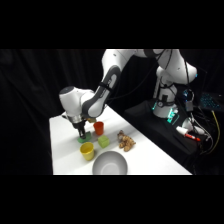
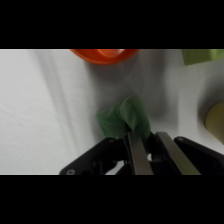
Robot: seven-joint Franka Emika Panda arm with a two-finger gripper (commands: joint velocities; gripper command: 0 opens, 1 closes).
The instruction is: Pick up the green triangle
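The green triangle (image 2: 126,118) is a small medium-green wedge, and in the wrist view its near end sits between my two fingers (image 2: 135,156). My gripper (image 2: 150,150) is shut on that near end. In the side view the gripper (image 1: 82,135) points straight down at the table's left-middle. The green triangle (image 1: 84,140) shows just beneath its tips, at the table surface. The fingers hide part of the wedge.
A red cup (image 1: 98,128) stands just right of the gripper, with a lime-green block (image 1: 103,141) in front of it. A yellow cup (image 1: 87,150) and a grey bowl (image 1: 109,164) are nearer the front edge. A brown toy (image 1: 125,141) lies to the right.
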